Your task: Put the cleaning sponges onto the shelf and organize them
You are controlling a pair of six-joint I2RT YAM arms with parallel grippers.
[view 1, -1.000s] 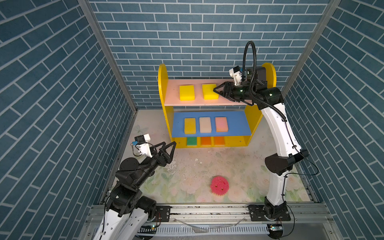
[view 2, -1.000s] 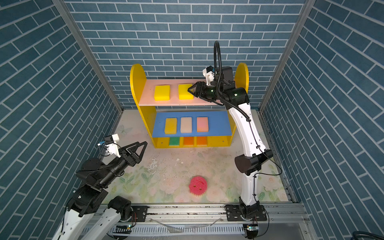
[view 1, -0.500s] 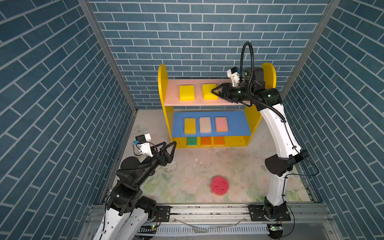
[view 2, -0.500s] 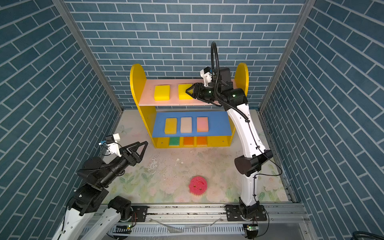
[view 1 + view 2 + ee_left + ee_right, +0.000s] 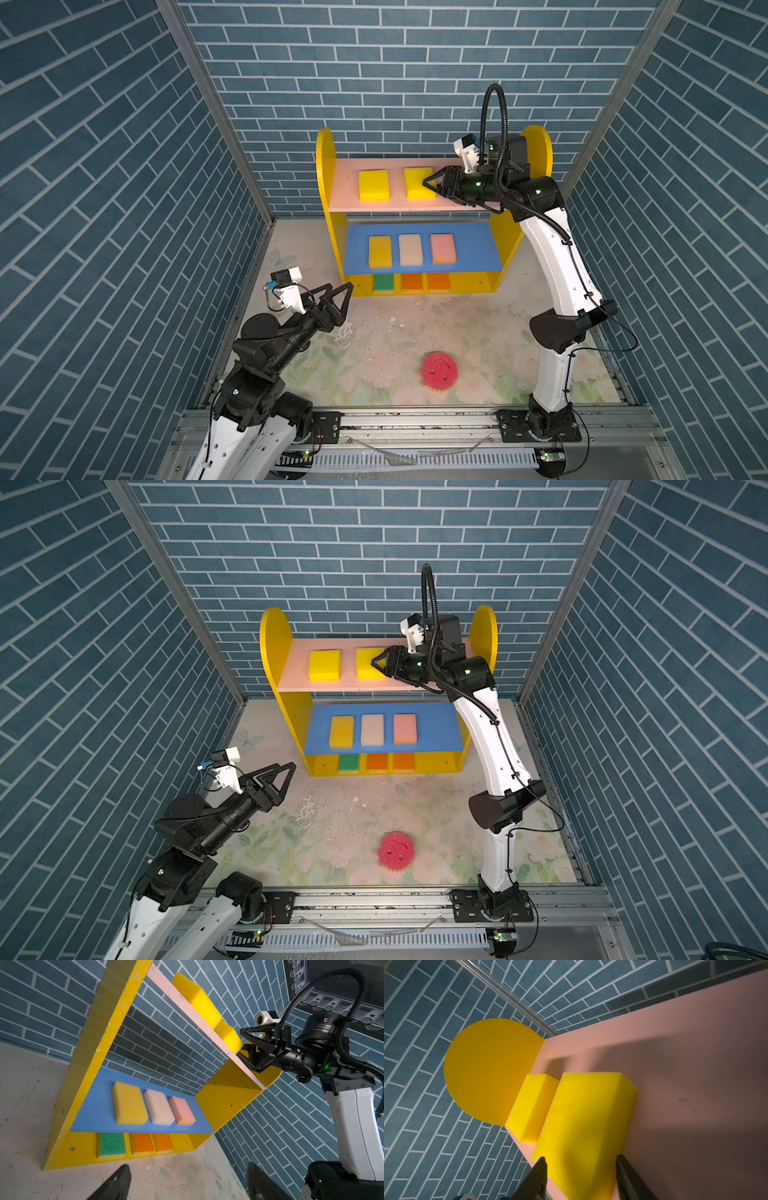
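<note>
The shelf point(image 5: 324, 174) stands at the back. On its pink upper board lie two yellow sponges point(image 5: 373, 185). My right gripper point(image 5: 428, 185) is part open around the right-hand yellow sponge point(image 5: 583, 1118), its fingers point(image 5: 540, 1169) astride the long sides while the sponge rests on the board. Yellow point(image 5: 380, 252), cream point(image 5: 410, 249) and pink point(image 5: 442, 248) sponges sit on the blue board. One green point(image 5: 383, 283) and two orange point(image 5: 412, 282) sponges sit on the base. A round pink smiley sponge point(image 5: 438, 371) lies on the floor in front. My left gripper point(image 5: 341, 286) hovers open and empty, left of the shelf.
Blue brick walls close in on three sides, close behind the shelf. A floral mat point(image 5: 374, 332) with crumbs covers the floor. The metal rail point(image 5: 415, 419) with both arm bases runs along the front. The right arm's elbow point(image 5: 561, 328) hangs right of the round sponge.
My right gripper has crept slightly leftward along the yellow sponge on the pink board. The sponge and the left arm have stayed in place.
</note>
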